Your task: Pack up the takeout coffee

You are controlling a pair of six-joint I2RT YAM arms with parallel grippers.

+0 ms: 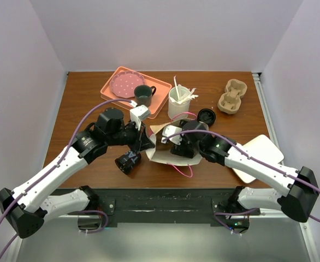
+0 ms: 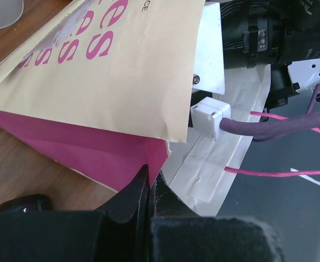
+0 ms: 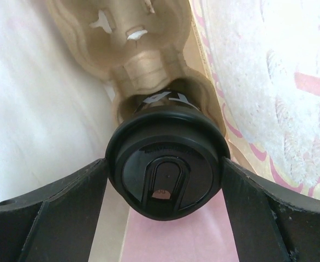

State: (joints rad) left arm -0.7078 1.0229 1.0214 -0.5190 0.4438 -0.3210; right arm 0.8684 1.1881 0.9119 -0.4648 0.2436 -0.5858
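The takeout coffee, a black cup with white lettering and a round black lid, sits in a well of a brown pulp cup carrier inside the paper bag. My right gripper reaches into the bag, and its open fingers are at both sides of the lid. In the top view the right gripper is at the bag's mouth and the coffee is hidden. My left gripper is shut on the bag's pink-lined edge, holding it at the bag's left side.
A lidless black cup lies on its side left of the bag. At the back are a pink tray with a plate and a dark mug, a white cup, a loose black lid, a second carrier and a white container.
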